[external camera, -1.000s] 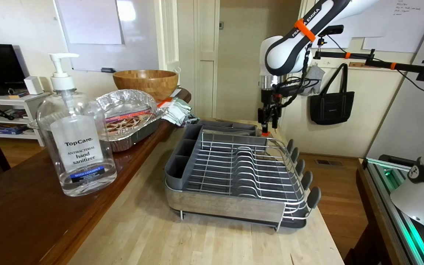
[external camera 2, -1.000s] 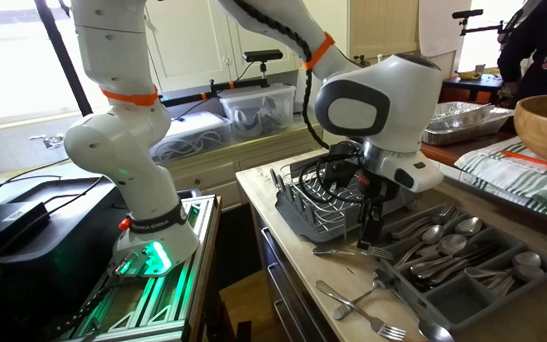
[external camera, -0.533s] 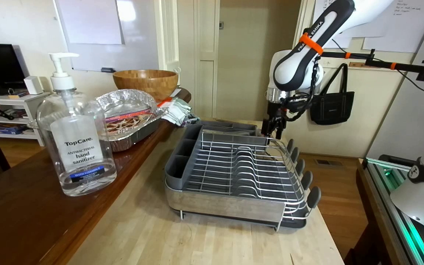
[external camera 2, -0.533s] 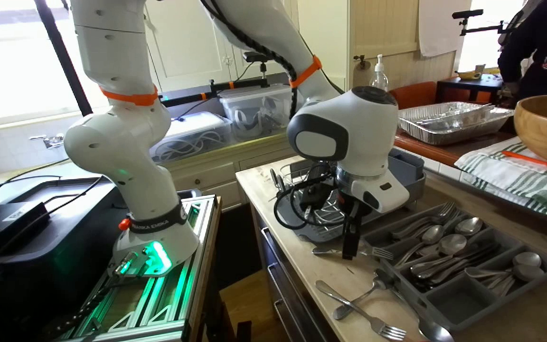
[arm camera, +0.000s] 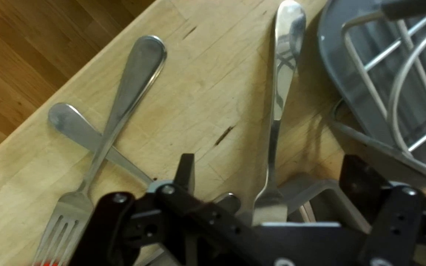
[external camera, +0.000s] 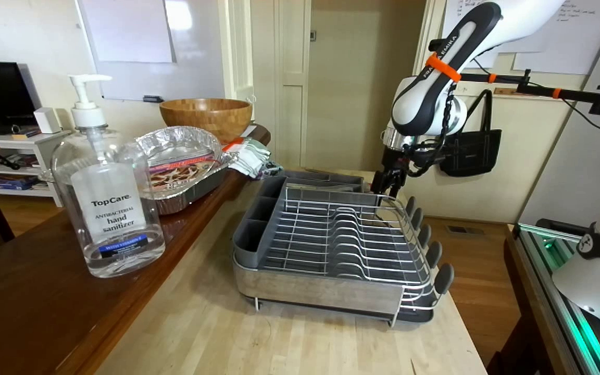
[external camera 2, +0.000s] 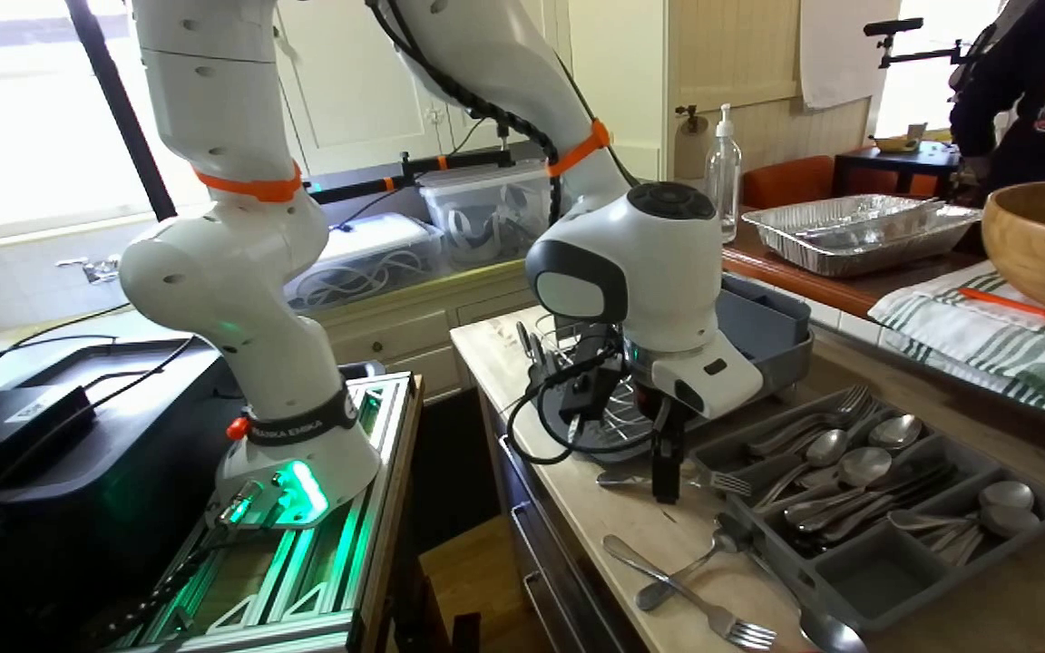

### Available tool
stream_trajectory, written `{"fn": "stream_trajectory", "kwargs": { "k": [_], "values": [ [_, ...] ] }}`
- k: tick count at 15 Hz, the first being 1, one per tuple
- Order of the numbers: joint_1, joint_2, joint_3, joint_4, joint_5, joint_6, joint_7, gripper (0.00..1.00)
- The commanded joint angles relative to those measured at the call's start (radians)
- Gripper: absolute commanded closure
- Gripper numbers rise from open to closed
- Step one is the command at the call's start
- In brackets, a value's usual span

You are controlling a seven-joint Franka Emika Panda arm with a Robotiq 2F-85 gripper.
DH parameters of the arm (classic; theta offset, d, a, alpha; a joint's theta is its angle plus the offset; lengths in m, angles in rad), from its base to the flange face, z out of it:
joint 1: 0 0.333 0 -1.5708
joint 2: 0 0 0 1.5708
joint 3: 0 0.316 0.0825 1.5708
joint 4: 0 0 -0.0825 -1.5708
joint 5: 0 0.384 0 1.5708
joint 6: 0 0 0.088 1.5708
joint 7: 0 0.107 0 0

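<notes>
My gripper [arm camera: 270, 166] is open and empty in the wrist view, its two black fingers wide apart. A silver fork [arm camera: 275, 122] lies on the wooden counter between them, apart from both, its tines hidden behind the gripper body. In an exterior view the black finger [external camera 2: 666, 472] hangs just above this fork [external camera 2: 727, 484]. The gripper also shows behind the dish rack in an exterior view [external camera: 387, 187]. Another fork [arm camera: 111, 129] lies crossed over a spoon [arm camera: 73, 123] to the left; this crossed fork also shows in an exterior view [external camera 2: 681, 585].
A grey cutlery tray [external camera 2: 885, 580] with forks and spoons stands beside the gripper. A loose spoon [external camera 2: 826, 626] lies by it. The grey dish rack [external camera: 321, 286] stands close on the other side. Foil pans [external camera 2: 858, 240], a wooden bowl [external camera: 206, 114] and sanitizer [external camera: 115, 219] stand on a higher ledge.
The arm and gripper have moved down and toward the robot base's side, from near the tray's edge to over the single fork. The cutlery, tray and rack have not moved.
</notes>
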Motion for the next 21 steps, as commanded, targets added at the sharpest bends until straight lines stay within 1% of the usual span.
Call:
{"fn": "stream_trajectory", "kwargs": {
  "k": [1,8,14,18,21],
  "values": [
    [-0.04,0.02,0.043,-0.019,0.083,0.065,-0.075,0.0],
    [-0.092,0.078,0.082,0.005,0.223,0.102,-0.196,0.0],
    [-0.137,0.117,0.105,0.03,0.295,0.116,-0.277,0.0],
    [-0.173,0.135,0.14,0.054,0.356,0.112,-0.342,0.0],
    [-0.185,0.151,0.152,0.073,0.374,0.106,-0.369,0.0]
  ]
}}
